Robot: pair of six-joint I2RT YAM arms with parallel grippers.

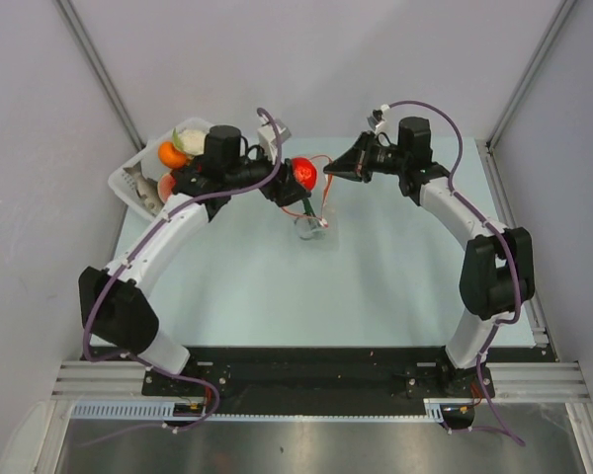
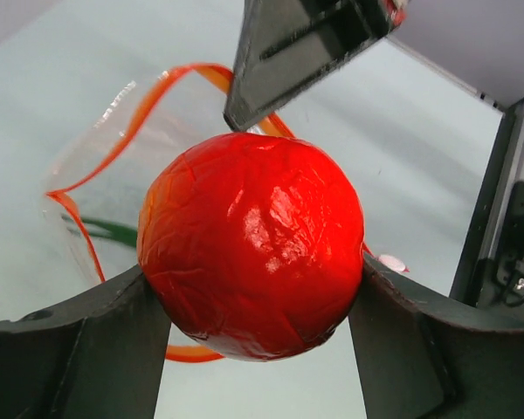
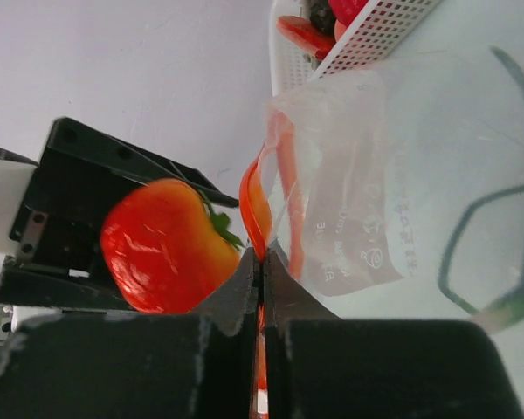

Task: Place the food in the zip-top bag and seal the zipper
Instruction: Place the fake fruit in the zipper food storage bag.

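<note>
My left tool is clamped on a tomato, one finger on each side. It holds the tomato in the air just beside the mouth of the bag, on the mouth's left. The bag sits toward the far middle of the table, to the right of the basket.

My right tool is shut tight on the zipper, pinching that strip at one point on the mouth edge. I judge the pinch is there to lift the edge and keep the mouth spread in a loop. That way the soft plastic will not fold flat when the tomato comes in. The tomato is wide, so I grip it across its middle with the bottom left free to enter first.

The tomato is outside the bag, not yet past the strip. Something thin and green shows through the clear wall, but I cannot tell whether it lies inside. More food waits in the basket at the far left. By my reckoning I am mid-loading, and sealing is well off.
</note>
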